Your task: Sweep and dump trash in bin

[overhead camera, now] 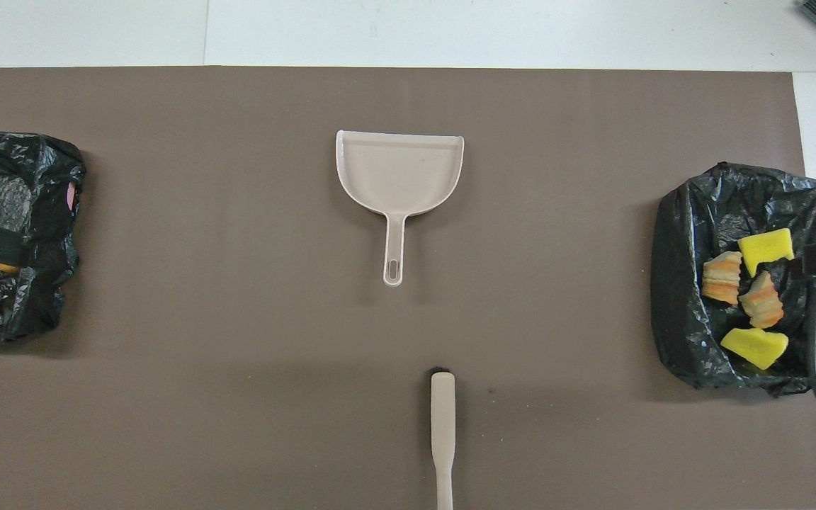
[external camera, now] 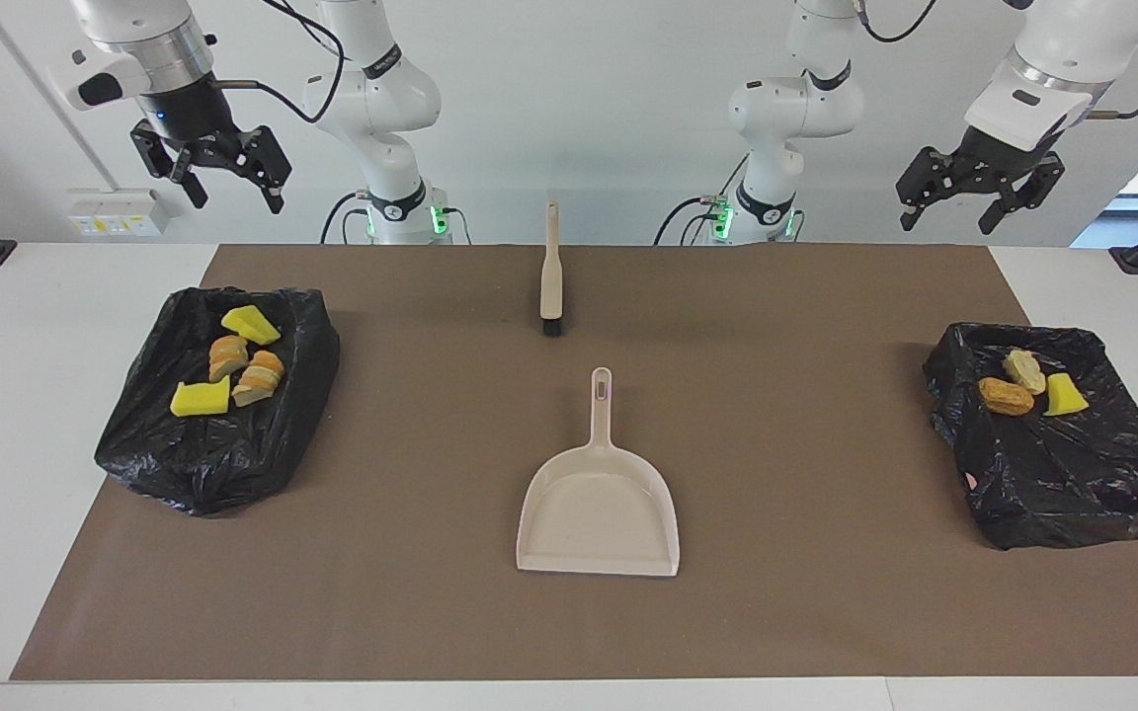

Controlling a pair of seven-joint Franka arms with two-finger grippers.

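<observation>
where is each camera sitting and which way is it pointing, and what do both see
Facing view: high across the table, looking back at the robots; both arm bases show, with the open left gripper and open right gripper raised, empty, each above a black bin.
Overhead view: high above the robots' end, looking forward and steeply down; only dark gripper parts and a cable show at the side edges.
Shared: the dustpan, the brush nearer the robots, and two bag-lined bins holding the trash, seen half a turn apart.
</observation>
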